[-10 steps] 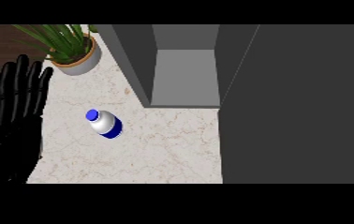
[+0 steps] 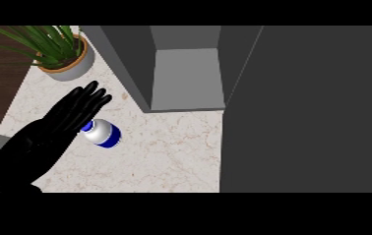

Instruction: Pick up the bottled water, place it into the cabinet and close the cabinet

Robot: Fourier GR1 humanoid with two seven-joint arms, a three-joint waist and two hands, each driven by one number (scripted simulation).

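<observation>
The water bottle (image 2: pixel 103 133), white with a blue label, stands on the marble counter (image 2: pixel 170 153) left of centre. My left hand (image 2: pixel 59 127) comes in from the lower left with straight fingers, open. It lies against the bottle's left side and hides part of the cap; its fingertips reach past the bottle. The grey cabinet (image 2: pixel 186 76) stands open behind the bottle, its shelf bare. Its door (image 2: pixel 298 111) is swung out and fills the right side of the view. My right hand does not show.
A potted plant (image 2: pixel 64 54) with long green leaves stands at the back left, near the cabinet's left wall (image 2: pixel 127 62). The counter's left edge runs past the plant, with dark floor beyond.
My left hand has swung from the left edge rightwards to the bottle and now covers part of its cap. The bottle has barely moved.
</observation>
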